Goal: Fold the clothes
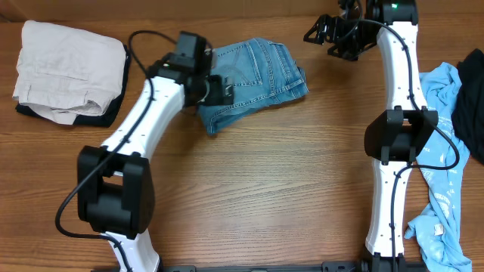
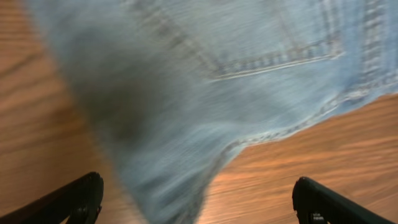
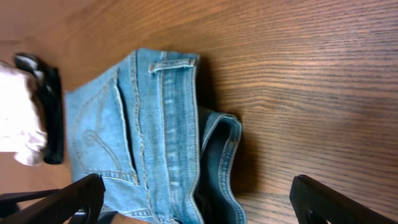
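The light blue denim jeans (image 1: 253, 79) lie folded into a compact bundle at the back middle of the table, a stitched back pocket facing up. My left gripper (image 1: 219, 89) hovers over the bundle's left part, open, with denim (image 2: 205, 81) below and between its fingers; that view is blurred. My right gripper (image 1: 333, 38) is raised at the back right, apart from the jeans, open and empty. Its wrist view shows the jeans' waistband and pocket (image 3: 161, 130) below.
A folded beige trousers pile (image 1: 68, 68) on a dark garment lies at the back left. A cyan T-shirt (image 1: 446, 174) with white print lies along the right edge beside a black cloth (image 1: 470, 98). Bare wooden table (image 1: 272, 189) lies in front.
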Controlling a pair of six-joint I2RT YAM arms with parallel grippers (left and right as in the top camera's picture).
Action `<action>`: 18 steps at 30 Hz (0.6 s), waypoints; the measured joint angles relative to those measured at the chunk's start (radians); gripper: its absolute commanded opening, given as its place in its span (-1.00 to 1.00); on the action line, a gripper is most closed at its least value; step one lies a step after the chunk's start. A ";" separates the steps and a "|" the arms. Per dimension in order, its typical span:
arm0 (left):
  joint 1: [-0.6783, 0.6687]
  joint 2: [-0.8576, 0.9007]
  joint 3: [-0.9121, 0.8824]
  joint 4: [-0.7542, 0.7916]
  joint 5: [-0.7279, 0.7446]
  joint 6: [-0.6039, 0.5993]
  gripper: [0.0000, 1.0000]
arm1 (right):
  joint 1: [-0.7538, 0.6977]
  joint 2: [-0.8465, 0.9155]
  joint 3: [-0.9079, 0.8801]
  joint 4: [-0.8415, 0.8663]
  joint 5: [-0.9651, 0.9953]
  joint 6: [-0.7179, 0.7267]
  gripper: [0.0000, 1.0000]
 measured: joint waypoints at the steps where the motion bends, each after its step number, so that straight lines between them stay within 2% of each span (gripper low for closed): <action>1: 0.015 0.000 0.000 -0.035 0.000 0.014 1.00 | 0.005 0.000 0.000 -0.006 0.009 -0.007 1.00; 7: 0.063 0.000 0.000 -0.064 0.000 0.050 1.00 | 0.018 0.000 0.000 -0.054 0.059 -0.019 1.00; 18: 0.081 0.109 0.002 0.079 0.082 0.077 1.00 | 0.053 0.000 0.000 -0.073 0.158 -0.026 1.00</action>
